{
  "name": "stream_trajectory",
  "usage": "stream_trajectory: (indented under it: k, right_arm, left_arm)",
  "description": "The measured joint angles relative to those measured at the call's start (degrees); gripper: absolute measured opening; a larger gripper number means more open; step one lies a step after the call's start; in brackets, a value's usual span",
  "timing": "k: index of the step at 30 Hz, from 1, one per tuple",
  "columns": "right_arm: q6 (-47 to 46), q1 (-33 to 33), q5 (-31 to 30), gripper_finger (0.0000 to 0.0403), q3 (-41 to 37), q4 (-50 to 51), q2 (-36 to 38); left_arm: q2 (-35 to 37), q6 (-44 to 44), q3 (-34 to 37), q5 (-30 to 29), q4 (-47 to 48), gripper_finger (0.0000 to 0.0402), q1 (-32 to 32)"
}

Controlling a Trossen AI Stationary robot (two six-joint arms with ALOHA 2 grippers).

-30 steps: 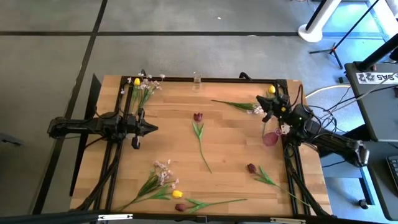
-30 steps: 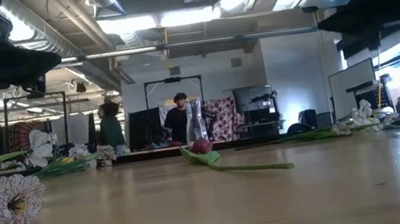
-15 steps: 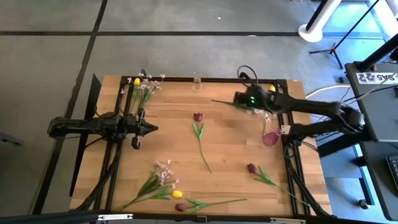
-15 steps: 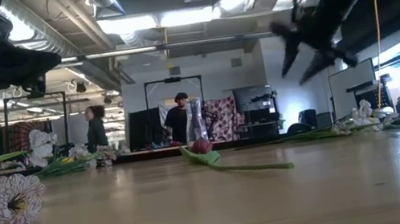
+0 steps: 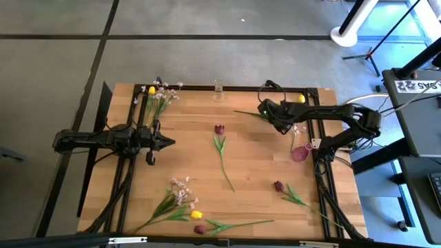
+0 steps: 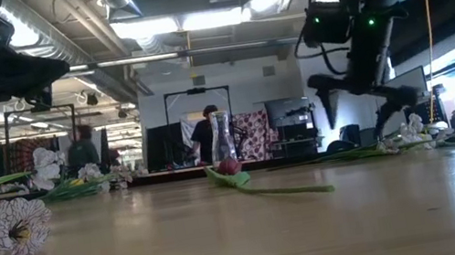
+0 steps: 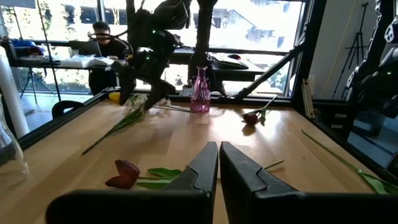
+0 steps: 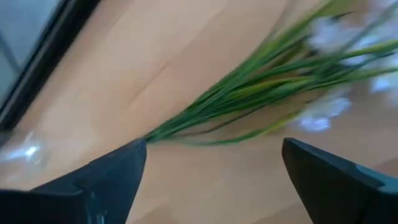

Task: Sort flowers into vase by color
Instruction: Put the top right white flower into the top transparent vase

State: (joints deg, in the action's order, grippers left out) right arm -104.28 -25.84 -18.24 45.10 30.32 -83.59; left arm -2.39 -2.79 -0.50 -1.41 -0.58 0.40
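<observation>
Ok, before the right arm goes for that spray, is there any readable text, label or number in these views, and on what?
One marking: a white label on the dark equipment beside the table's right edge in the high view; its print looks like "SAS" or "SA5".
Nothing legible on the pink vase, the clear vase, the flowers or either arm.

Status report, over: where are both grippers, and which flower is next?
Right gripper open, above the pale blossom spray near the table's far right. Left gripper shut, idle at the left edge. Nothing held, path unobstructed.
</observation>
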Motion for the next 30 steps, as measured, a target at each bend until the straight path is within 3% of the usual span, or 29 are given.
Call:
stream_trajectory:
  k: [9,15,19,24,30]
  right_arm:
    - [0.7,-5.5,-1.4,0.0319,-0.1,2.6,-0.3]
    - [3.9,-7.9,1.3,0.0275,-0.1,1.3,-5.4]
    - [7.3,-9.7,-0.9,0.0237,0.1,-3.4,-9.5]
    - [12.3,-9.9,-4.0,0.0154,-0.1,-9.1,-10.8]
    - [21.5,-9.8,-8.2,0.0020,0.5,-11.4,-9.7]
  left_arm:
    - [0.0,0.0,0.0,0.0,0.0,0.0015,0.0]
    - [0.0,0.0,0.0,0.0,0.0,0.0015,0.0]
    - [0.0,0.0,0.0,0.0,0.0,0.0015,0.0]
    - [0.0,0.0,0.0,0.0,0.0,0.0015,0.0]
    - [0.0,0.0,0.0,0.0,0.0,0.0015,0.0]
